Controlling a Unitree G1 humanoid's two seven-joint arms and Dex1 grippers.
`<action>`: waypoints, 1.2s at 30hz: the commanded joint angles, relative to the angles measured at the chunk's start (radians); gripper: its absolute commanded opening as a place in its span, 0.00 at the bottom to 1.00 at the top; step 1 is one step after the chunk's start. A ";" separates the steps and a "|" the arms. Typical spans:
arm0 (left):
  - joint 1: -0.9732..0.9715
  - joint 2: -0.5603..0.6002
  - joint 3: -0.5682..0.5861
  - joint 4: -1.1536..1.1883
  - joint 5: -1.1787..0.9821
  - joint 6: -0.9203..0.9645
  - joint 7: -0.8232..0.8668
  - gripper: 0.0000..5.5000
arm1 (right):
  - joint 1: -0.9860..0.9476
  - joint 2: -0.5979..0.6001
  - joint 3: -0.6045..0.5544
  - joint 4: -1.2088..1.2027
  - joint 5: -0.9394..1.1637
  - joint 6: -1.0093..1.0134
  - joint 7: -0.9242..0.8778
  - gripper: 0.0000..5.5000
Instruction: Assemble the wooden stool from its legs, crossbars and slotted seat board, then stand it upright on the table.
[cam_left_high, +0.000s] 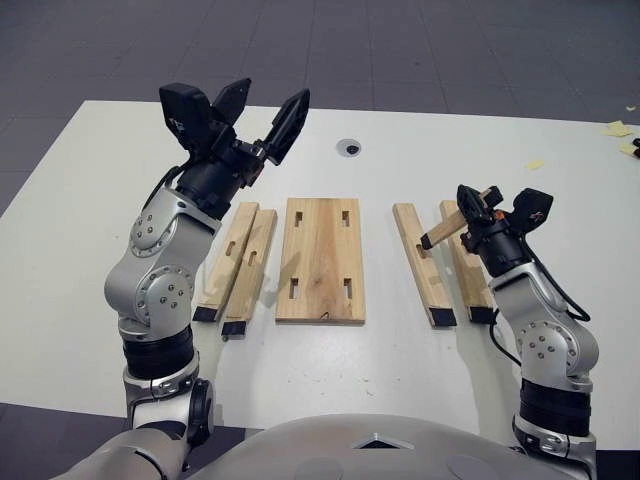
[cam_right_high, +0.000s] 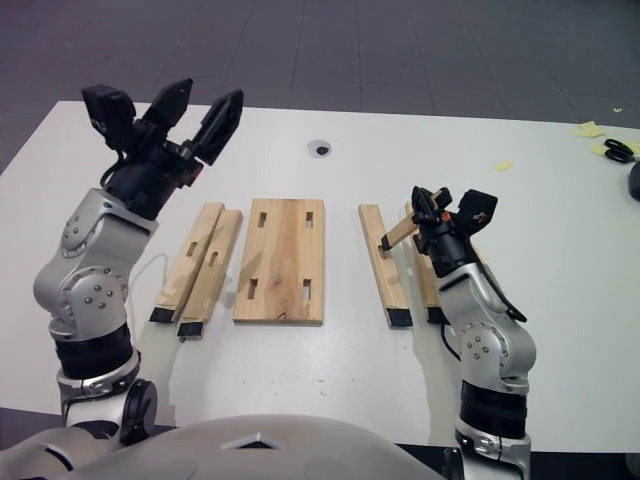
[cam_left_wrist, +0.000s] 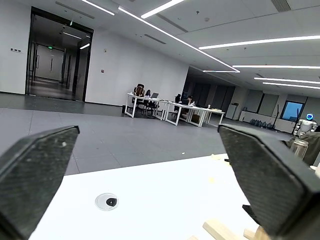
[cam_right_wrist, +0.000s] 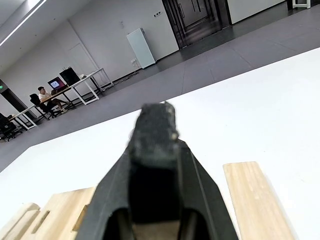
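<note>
Left eye view: the right gripper (cam_left_high: 470, 214) is clamped on a short crossbar (cam_left_high: 440, 232), held just above the table (cam_left_high: 100, 200) over the right-hand pair of legs. The stick slants down and inward from the fingers, so its free end hangs over the inner right leg (cam_left_high: 420, 262), while the outer right leg (cam_left_high: 470, 272) lies partly under the wrist. Both legs run lengthwise away from the robot, parallel to the slotted seat board (cam_left_high: 320, 260) in the middle — the crossbar lies across that axis, which seems the fitting angle for seating it in a leg. The left pair of legs (cam_left_high: 238, 262) lies side by side, touching, on the board's other side. The left gripper (cam_left_high: 272, 100) is raised high over the far end of that pair, fingers spread wide and empty. The right arm is plainly the nearer one for the joint in hand — the inner right leg shows a slot facing up, right by the crossbar's free end.
</note>
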 joint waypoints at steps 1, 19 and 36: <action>0.019 0.020 0.000 0.006 0.006 0.022 0.011 0.98 | 0.040 -0.023 0.014 -0.001 -0.053 -0.009 0.055 0.08; 0.029 0.022 -0.061 0.027 0.041 0.012 -0.005 0.98 | 0.009 0.004 0.063 0.072 -0.249 -0.103 0.142 0.08; 0.047 0.030 -0.073 0.040 0.083 -0.006 -0.011 0.98 | 0.113 -0.005 0.094 0.134 -0.380 -0.164 0.161 0.08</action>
